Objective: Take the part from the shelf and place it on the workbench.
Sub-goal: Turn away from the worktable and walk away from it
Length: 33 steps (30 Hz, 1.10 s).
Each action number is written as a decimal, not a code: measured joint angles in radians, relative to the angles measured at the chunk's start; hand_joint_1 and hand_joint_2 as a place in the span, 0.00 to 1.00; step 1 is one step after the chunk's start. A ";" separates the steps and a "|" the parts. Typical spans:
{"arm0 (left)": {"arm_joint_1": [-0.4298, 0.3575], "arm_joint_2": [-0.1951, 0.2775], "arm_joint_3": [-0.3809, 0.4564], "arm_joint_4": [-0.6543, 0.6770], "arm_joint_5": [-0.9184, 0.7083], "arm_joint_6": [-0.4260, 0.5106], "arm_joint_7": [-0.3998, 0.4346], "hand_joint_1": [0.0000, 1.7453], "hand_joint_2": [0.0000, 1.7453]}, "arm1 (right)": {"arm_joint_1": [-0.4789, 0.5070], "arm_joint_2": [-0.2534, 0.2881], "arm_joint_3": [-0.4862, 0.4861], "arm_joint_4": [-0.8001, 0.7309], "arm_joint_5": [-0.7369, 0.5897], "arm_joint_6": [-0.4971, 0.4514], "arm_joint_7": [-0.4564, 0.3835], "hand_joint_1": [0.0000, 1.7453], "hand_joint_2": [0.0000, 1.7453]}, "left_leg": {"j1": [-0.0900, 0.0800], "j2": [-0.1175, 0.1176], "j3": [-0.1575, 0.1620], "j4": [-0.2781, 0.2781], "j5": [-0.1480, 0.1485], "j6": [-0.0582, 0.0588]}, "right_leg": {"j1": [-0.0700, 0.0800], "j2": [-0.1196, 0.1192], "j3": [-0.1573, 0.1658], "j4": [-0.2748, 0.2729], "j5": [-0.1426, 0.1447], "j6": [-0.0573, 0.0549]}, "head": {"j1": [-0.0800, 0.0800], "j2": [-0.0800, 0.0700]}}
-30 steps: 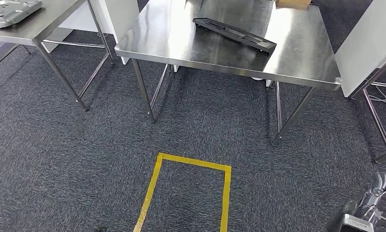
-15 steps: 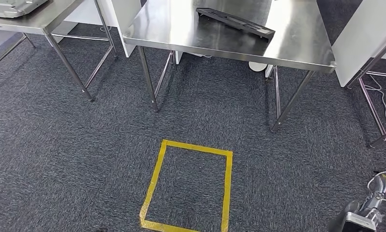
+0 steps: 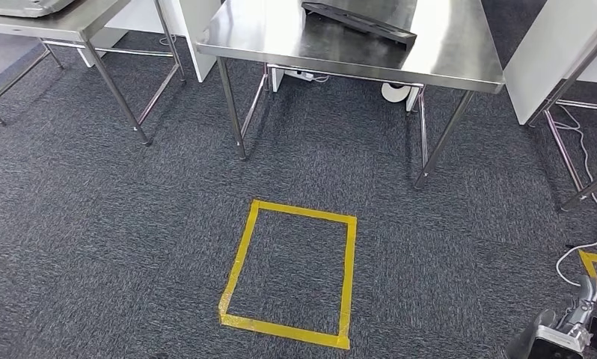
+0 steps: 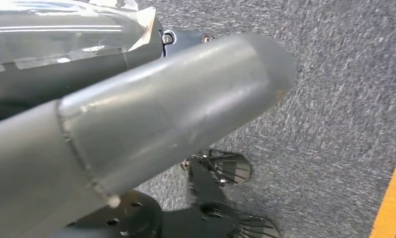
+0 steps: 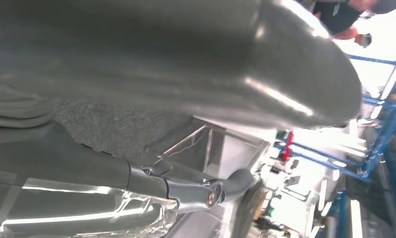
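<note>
The long black part (image 3: 359, 21) lies slantwise on the steel workbench (image 3: 280, 34) at the top of the head view, far from both hands. My right hand (image 3: 561, 335) hangs low at the bottom right corner, over the carpet. In the right wrist view my right hand (image 5: 186, 59) shows a thick grey thumb and a dark finger stretched out, holding nothing. In the left wrist view my left hand (image 4: 161, 114) is also stretched out over the carpet, with nothing in it.
A yellow tape square (image 3: 292, 273) marks the carpet in front of the workbench. A second steel table (image 3: 56, 22) stands at the top left, a white panel (image 3: 550, 52) and a steel frame at the right. A white cable (image 3: 580, 247) trails by more yellow tape (image 3: 595, 258).
The whole picture has shifted: the workbench and part sit higher in the frame and the tape square shows in full. The camera has moved; the part still lies on the workbench.
</note>
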 joint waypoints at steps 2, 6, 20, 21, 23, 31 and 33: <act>0.000 0.000 0.000 0.000 -0.002 0.002 0.002 0.00 0.00 | -0.002 0.002 -0.001 0.000 0.002 0.000 0.003 0.00 0.00 | -0.007 0.001 -0.005 -0.025 0.003 0.021 | 0.001 -0.002 -0.007 -0.003 0.021 0.016 | 0.000 0.000; -0.001 0.000 0.000 0.001 -0.004 0.004 0.006 0.00 0.00 | 0.000 0.004 -0.006 0.001 0.004 0.000 0.012 0.00 0.00 | -0.010 0.012 -0.070 -0.031 0.066 0.058 | -0.006 0.007 -0.061 0.115 -0.104 0.005 | 0.002 0.000; 0.005 -0.001 0.000 0.001 -0.004 0.026 0.014 0.00 0.00 | -0.027 0.006 -0.012 0.023 0.029 -0.005 0.031 0.00 0.00 | -0.006 0.008 -0.235 0.029 0.146 -0.003 | -0.007 -0.009 0.214 -0.071 -0.153 -0.029 | -0.001 0.000; 0.006 -0.001 0.000 0.001 -0.003 0.027 0.014 0.00 0.00 | -0.028 0.006 -0.013 0.027 0.029 -0.005 0.032 0.00 0.00 | -0.004 0.006 -0.250 0.082 0.096 -0.008 | -0.007 -0.015 0.206 -0.070 -0.144 -0.035 | -0.003 0.000; 0.007 -0.001 0.000 0.001 -0.003 0.029 0.014 0.00 0.00 | -0.030 0.007 -0.014 0.037 0.026 -0.005 0.034 0.00 0.00 | -0.001 0.004 -0.283 0.214 0.019 -0.019 | -0.004 -0.029 0.189 -0.069 -0.131 -0.041 | -0.004 0.000; 0.005 0.002 0.000 0.001 -0.004 0.038 0.018 0.00 0.00 | -0.049 0.006 -0.018 0.066 0.015 -0.006 0.037 0.00 0.00 | -0.009 0.064 -0.089 -0.009 0.078 0.007 | 0.008 -0.098 0.154 -0.041 -0.121 -0.020 | 0.001 0.000; 0.008 0.002 0.001 0.001 -0.004 0.039 0.019 0.00 0.00 | -0.055 0.007 -0.018 0.070 0.013 -0.007 0.037 0.00 0.00 | -0.009 0.046 -0.097 -0.018 0.085 0.026 | 0.010 -0.108 0.153 -0.036 -0.122 -0.008 | 0.003 0.000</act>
